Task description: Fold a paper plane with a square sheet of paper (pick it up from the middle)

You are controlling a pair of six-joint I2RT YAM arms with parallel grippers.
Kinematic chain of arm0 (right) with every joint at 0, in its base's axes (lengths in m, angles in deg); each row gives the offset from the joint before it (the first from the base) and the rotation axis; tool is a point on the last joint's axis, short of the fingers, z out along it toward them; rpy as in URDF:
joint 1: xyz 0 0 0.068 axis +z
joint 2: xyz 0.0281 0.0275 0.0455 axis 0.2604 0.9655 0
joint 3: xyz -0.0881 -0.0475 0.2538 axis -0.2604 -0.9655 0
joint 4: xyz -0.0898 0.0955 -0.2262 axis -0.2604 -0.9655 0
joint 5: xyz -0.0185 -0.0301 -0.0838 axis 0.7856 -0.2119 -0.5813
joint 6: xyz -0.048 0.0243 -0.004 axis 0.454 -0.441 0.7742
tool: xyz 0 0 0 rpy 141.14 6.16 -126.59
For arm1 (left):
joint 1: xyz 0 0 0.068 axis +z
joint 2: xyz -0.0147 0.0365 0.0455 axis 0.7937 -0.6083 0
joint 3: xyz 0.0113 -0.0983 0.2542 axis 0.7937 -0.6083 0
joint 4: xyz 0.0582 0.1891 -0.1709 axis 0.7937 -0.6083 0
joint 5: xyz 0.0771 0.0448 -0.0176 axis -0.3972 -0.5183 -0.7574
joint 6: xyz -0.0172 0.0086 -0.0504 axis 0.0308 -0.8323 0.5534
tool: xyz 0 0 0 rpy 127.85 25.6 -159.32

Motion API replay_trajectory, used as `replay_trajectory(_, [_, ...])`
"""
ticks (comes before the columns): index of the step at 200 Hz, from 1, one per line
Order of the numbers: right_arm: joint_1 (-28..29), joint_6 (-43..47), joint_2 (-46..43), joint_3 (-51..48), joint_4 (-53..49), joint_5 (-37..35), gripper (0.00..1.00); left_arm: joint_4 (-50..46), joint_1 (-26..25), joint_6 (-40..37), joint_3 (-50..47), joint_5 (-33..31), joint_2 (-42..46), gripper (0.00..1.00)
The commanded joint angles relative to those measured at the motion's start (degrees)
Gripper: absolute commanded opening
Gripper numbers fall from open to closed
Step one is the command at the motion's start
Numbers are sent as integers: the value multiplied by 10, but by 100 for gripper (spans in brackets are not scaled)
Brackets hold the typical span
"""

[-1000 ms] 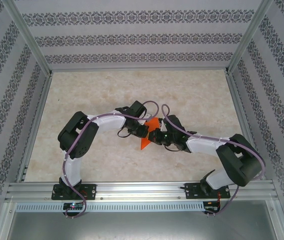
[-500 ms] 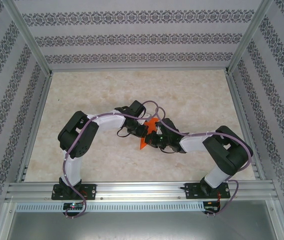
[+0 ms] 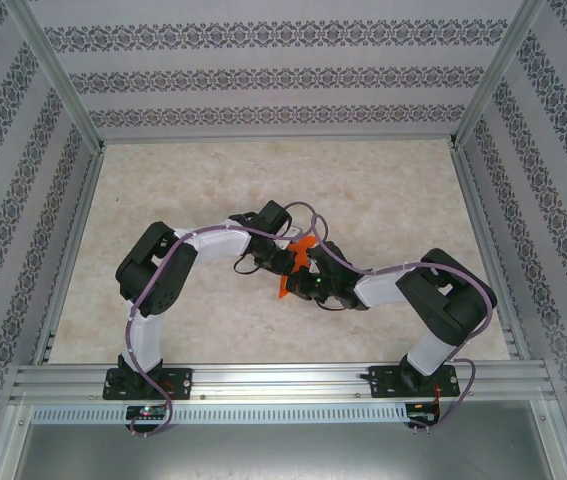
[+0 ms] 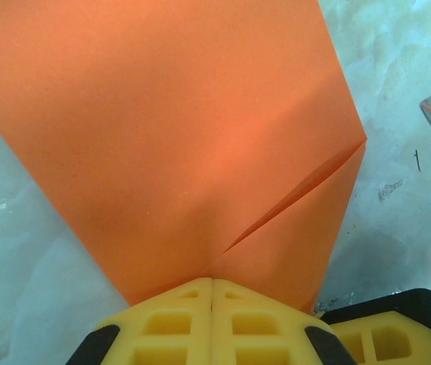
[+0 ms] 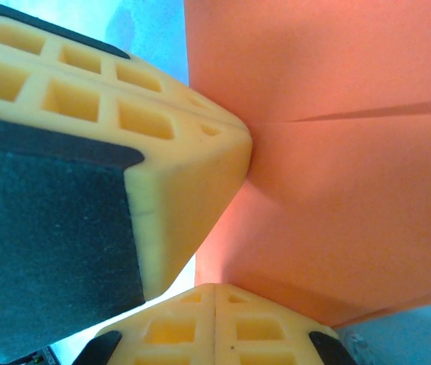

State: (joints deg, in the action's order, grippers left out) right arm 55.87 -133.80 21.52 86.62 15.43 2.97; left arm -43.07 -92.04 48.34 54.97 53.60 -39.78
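I work in a purpose-built robot cell, the sort a robotics lab sets up, not a home or a shop. Bare aluminium posts (image 3: pixel 55 75) frame the booth, and wall panels (image 3: pixel 263 75) printed with striped ornamental patterns close it on three sides. My table (image 3: pixel 383 190) has a pale marbled top. My left arm (image 3: pixel 153 275) and right arm (image 3: pixel 448 305) are bolted to a slotted aluminium rail (image 3: pixel 283 380) along the near edge, with purple cables (image 3: pixel 308 208) looping over them.
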Motion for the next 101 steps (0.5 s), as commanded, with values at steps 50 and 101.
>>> replay_trajectory(50, [27,14,-44,-17,16,0,2,-18,-2,2,7,-15,-20,1])
replay_trajectory(101, [38,9,16,-10,8,-28,1,-20,-2,2,8,-15,-18,1])
